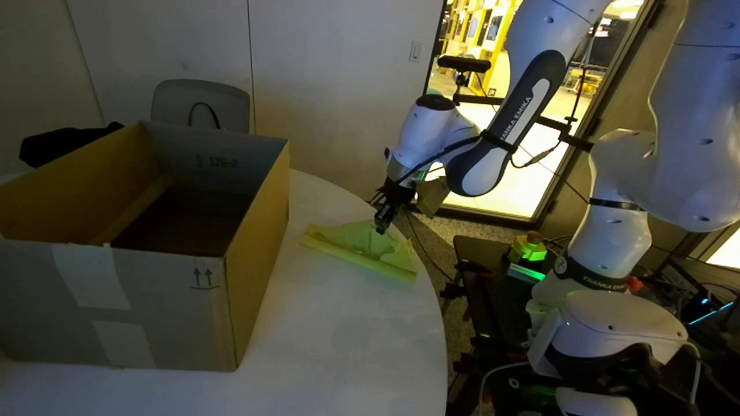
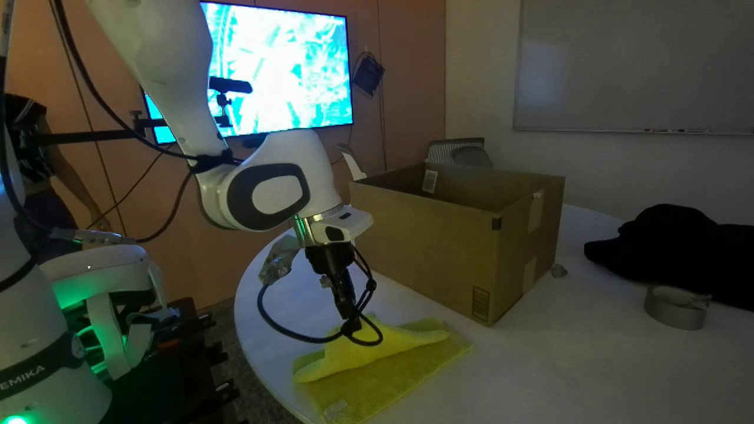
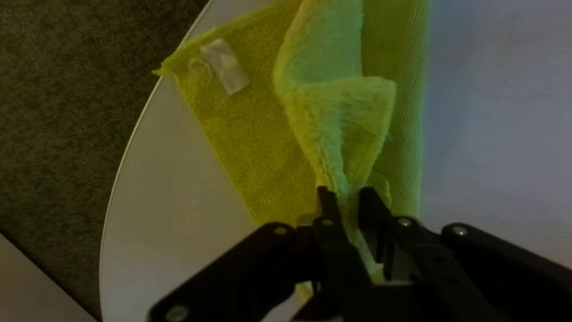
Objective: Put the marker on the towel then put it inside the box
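Note:
The bright yellow-green towel (image 1: 361, 259) lies near the table's rounded edge, folded over on itself, in both exterior views (image 2: 406, 371). In the wrist view the towel (image 3: 250, 134) has a raised fold running between the fingers, and a white tag shows near one corner. My gripper (image 3: 344, 194) is slightly open around that bunched fold; it also shows over the towel in both exterior views (image 1: 381, 224) (image 2: 351, 325). The large brown cardboard box (image 1: 257, 277) stands open-topped beside the towel, also in the other angle (image 2: 424, 253). The marker is hidden or out of view.
A roll of tape (image 2: 674, 309) and a black cloth heap (image 2: 665, 250) lie on the white table (image 1: 352, 352) beyond the box. A grey chair (image 1: 202, 104) stands behind the table. The table's curved edge runs close to the towel. A cable loops around the gripper.

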Action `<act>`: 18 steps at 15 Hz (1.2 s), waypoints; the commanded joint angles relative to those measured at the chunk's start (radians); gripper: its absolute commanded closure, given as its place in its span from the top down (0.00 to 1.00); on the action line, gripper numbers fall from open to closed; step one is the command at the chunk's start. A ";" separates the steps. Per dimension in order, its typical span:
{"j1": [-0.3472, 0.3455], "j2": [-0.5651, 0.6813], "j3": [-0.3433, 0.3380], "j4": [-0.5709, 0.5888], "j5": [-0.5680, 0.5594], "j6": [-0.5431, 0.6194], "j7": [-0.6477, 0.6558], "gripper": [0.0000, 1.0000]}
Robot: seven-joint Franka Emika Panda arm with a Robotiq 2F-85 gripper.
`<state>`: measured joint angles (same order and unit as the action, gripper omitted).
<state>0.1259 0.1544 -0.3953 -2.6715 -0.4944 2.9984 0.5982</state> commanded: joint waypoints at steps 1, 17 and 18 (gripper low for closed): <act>0.068 0.039 0.003 0.031 -0.023 -0.046 0.095 0.51; 0.021 0.159 0.161 0.088 0.188 0.006 -0.138 1.00; 0.002 0.182 0.178 0.106 0.229 0.003 -0.181 1.00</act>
<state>0.1905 0.2603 -0.2713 -2.6250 -0.3688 2.9770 0.5425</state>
